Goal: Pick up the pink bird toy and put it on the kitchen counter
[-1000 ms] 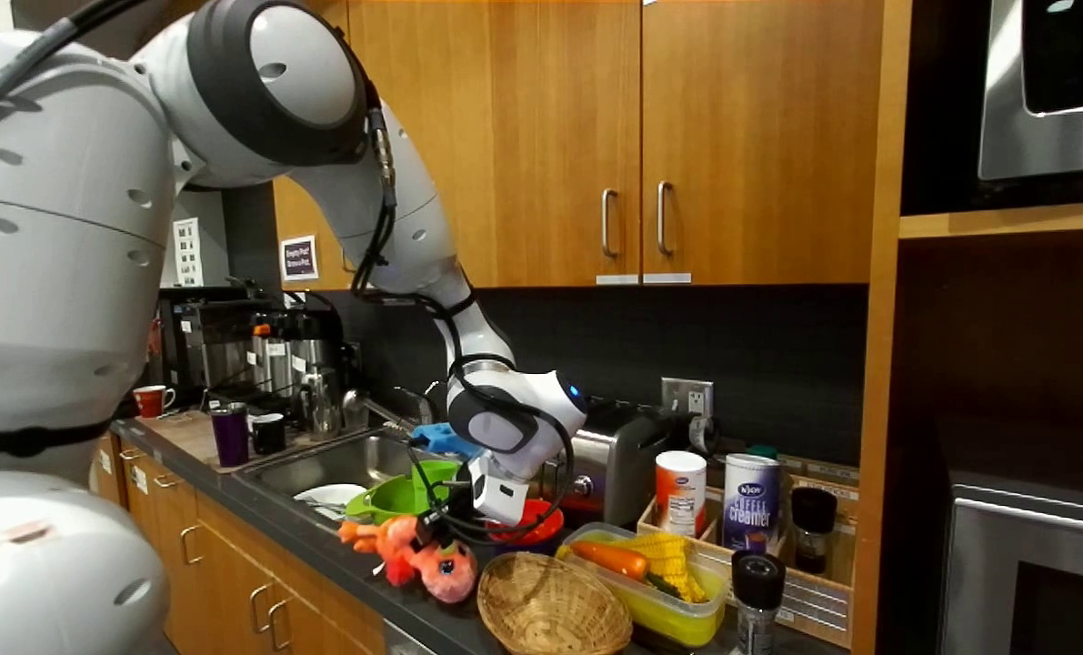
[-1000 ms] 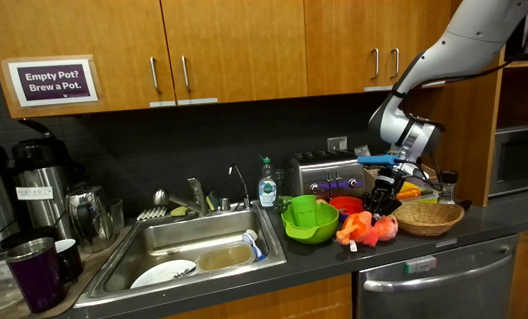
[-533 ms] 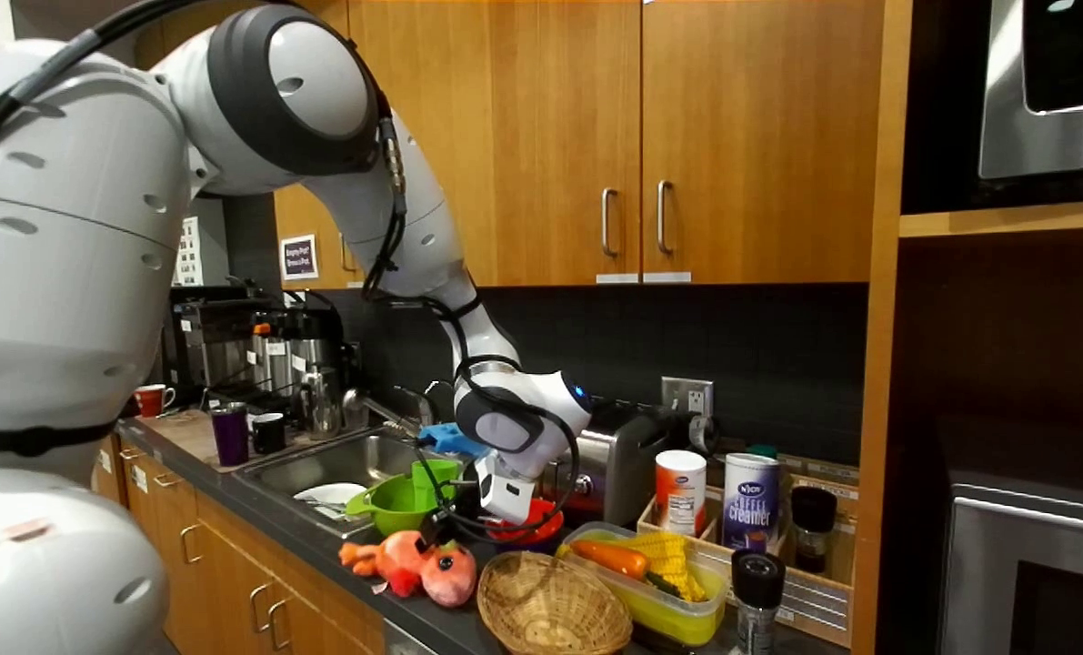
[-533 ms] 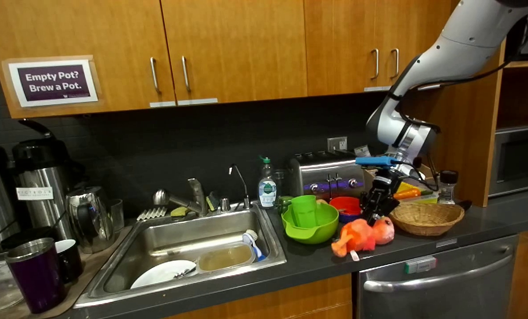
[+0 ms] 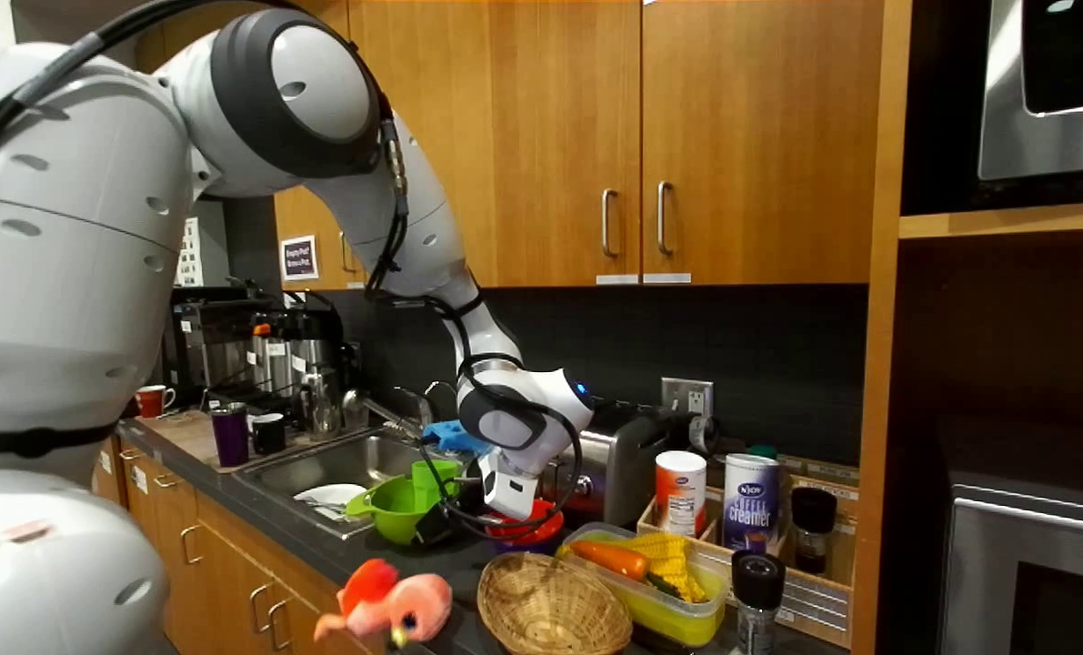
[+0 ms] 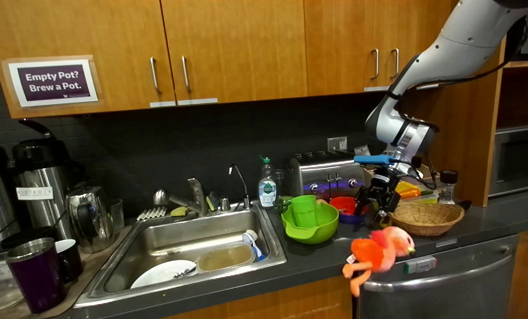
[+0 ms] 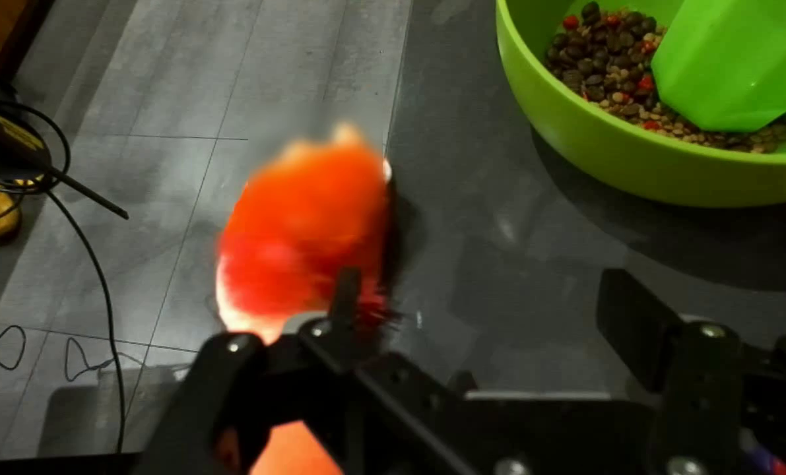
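Note:
The pink bird toy (image 6: 375,254) hangs tilted over the front edge of the dark kitchen counter (image 6: 310,257), legs down, in front of the dishwasher. In an exterior view the toy (image 5: 400,605) appears low beside the counter's edge. My gripper (image 6: 372,212) is above the counter, behind the toy. In the wrist view the gripper (image 7: 482,297) stands wide open, with only bare counter between its fingers. There the blurred toy (image 7: 300,231) lies outside the left finger, over the edge; whether they touch I cannot tell.
A green bowl (image 6: 310,235) with a green cup stands left of the gripper, the red bowl (image 6: 346,206) just behind. The woven basket (image 6: 428,219) is close on the right. The sink (image 6: 193,266) lies further left. The floor (image 7: 168,165) shows past the counter's edge.
The gripper's fingers have spread and let go of the toy. The toy has shifted forward, tipped and dropped over the counter's front edge. The arm has moved only slightly.

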`<state>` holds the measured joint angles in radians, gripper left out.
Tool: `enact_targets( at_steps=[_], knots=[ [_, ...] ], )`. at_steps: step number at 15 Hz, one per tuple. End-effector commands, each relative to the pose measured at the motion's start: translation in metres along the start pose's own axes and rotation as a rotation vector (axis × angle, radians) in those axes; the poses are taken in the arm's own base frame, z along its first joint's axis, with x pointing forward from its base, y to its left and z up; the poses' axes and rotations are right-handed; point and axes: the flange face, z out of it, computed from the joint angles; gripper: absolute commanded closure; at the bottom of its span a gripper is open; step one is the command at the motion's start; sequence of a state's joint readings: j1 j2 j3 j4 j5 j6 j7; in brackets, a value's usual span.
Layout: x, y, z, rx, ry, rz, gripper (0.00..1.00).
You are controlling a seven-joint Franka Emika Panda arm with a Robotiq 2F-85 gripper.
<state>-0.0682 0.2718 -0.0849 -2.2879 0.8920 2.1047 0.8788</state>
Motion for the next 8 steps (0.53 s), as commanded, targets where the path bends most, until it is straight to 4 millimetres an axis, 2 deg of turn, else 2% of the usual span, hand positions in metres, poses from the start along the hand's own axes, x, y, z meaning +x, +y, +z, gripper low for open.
enact_targets(
  at_steps=[1, 6, 8],
  knots=[
    [-0.003, -0.002, -0.006, 0.021, -0.022, -0.001, 0.0],
    [-0.006, -0.002, -0.014, 0.038, -0.055, 0.012, 0.0],
    [-0.015, 0.0, -0.02, 0.042, -0.099, -0.01, 0.0]
  ],
)
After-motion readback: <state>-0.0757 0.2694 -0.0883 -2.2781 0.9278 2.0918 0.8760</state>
